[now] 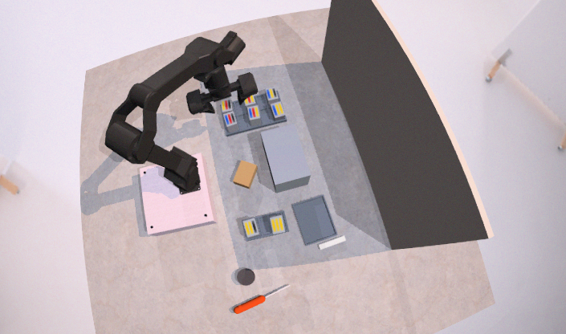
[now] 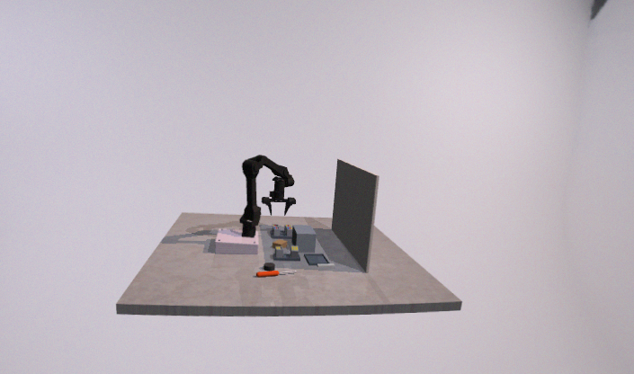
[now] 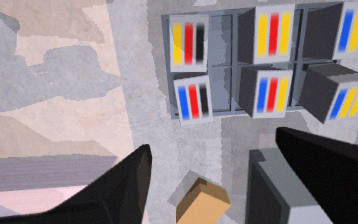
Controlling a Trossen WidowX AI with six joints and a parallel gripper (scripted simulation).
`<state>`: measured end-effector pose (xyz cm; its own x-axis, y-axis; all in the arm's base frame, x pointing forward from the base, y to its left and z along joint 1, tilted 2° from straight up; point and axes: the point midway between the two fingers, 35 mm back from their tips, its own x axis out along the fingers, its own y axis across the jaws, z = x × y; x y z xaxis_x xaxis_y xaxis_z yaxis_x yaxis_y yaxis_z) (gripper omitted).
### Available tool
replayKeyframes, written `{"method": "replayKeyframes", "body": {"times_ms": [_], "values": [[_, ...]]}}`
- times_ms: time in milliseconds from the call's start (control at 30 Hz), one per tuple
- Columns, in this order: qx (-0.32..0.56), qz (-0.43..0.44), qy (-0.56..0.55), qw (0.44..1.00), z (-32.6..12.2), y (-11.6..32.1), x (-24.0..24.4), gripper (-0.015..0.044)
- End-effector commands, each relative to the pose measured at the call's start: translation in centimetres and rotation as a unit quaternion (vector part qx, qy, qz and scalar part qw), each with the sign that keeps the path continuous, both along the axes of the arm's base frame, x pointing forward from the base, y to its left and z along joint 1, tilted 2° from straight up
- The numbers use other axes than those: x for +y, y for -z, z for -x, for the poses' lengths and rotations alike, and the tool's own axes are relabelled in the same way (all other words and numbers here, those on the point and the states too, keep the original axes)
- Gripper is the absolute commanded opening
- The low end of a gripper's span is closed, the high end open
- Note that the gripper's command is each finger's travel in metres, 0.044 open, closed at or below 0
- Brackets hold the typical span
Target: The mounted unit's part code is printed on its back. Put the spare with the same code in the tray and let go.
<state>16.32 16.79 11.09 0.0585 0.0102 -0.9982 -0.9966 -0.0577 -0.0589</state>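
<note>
My gripper (image 1: pixel 226 106) (image 2: pixel 278 214) (image 3: pixel 212 142) is open and empty, high above the near side of the six-part rack (image 1: pixel 255 127) (image 3: pixel 221 87). In the wrist view its near row shows a blue-red-black spare (image 3: pixel 193 100) (image 1: pixel 230 119), a blue-red-yellow one (image 3: pixel 272 93) and a blue-yellow-yellow one (image 3: pixel 349 102). The far row shows a yellow-red-black spare (image 3: pixel 188 44), a yellow-red-yellow one (image 3: pixel 274 35) and a blue-yellow-black one (image 3: pixel 355 30). The grey mounted unit (image 1: pixel 285 155) (image 2: pixel 305 237) hides its back code. The tray (image 1: pixel 314 219) (image 2: pixel 317 259) is empty.
A smaller rack (image 1: pixel 263 233) holds two spares with mostly yellow stripes. An orange-brown block (image 1: pixel 245 174) (image 3: pixel 207 202) lies beside the unit. A tall dark panel (image 1: pixel 401 124) (image 2: pixel 353 213) stands at the right. A white strip (image 1: pixel 331 242), black disc (image 1: pixel 246 276) and orange screwdriver (image 1: pixel 250 304) lie toward the front.
</note>
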Motion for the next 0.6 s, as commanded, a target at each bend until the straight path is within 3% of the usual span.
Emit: {"method": "replayKeyframes", "body": {"times_ms": [0, 567], "values": [[0.003, 0.006, -0.004, 1.000, 0.2, 2.7, 0.1, 0.0300], [0.003, 0.006, -0.004, 1.000, 0.0, 4.0, 0.2, 0.0300]]}}
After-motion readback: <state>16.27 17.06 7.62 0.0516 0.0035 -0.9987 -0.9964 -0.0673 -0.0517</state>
